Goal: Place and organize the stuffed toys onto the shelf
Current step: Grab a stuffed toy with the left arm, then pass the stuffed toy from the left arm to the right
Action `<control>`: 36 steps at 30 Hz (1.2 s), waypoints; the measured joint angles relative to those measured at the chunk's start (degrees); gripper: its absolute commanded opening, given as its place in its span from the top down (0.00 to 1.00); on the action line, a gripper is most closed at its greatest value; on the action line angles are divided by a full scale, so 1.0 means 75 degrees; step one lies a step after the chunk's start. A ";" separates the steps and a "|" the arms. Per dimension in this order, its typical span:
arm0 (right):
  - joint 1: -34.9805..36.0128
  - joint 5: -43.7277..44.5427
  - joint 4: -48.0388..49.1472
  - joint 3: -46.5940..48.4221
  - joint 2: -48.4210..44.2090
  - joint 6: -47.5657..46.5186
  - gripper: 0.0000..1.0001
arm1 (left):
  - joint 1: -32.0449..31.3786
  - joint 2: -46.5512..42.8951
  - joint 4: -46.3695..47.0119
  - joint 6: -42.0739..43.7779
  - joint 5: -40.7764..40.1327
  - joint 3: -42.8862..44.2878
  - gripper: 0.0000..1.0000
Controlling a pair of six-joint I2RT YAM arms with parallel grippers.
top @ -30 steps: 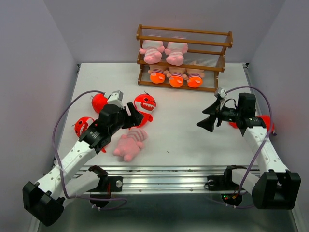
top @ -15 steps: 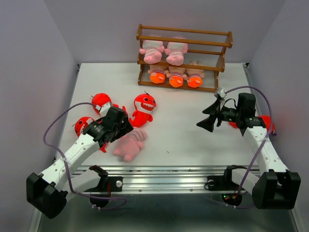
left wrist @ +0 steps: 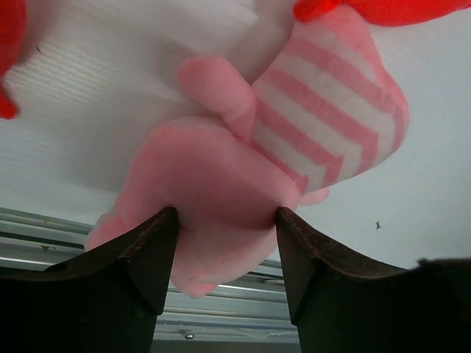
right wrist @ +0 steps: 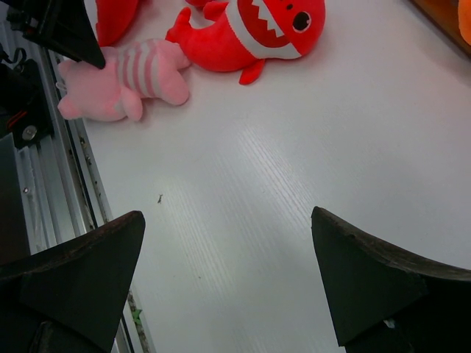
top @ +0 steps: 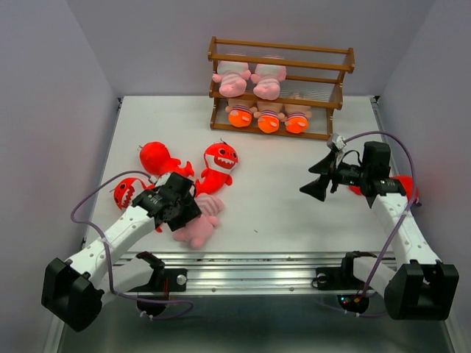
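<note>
Left wrist: hand (left wrist: 228, 215) flanks pink toy (left wrist: 213, 169) (table's near edge (left wrist: 44, 224) just beside).

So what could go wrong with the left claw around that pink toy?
The left gripper is closing on the pink striped toy only at its soft head, so it may slip when lifted. The red shark beside it might get dragged. The top tier of the shelf already holds two pink toys; the remaining gap looks tight.

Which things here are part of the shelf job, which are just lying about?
Job: shelf, two shelved pink toys, three orange-footed dolls, loose pink toy, red sharks.
Lying about: arm cables, front rail, dark speck.
</note>
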 measured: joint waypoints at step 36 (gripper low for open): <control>0.2084 -0.0819 -0.4010 0.0198 0.0621 -0.5846 0.00 | -0.2168 0.4229 0.4135 0.2815 0.5552 0.1900 1.00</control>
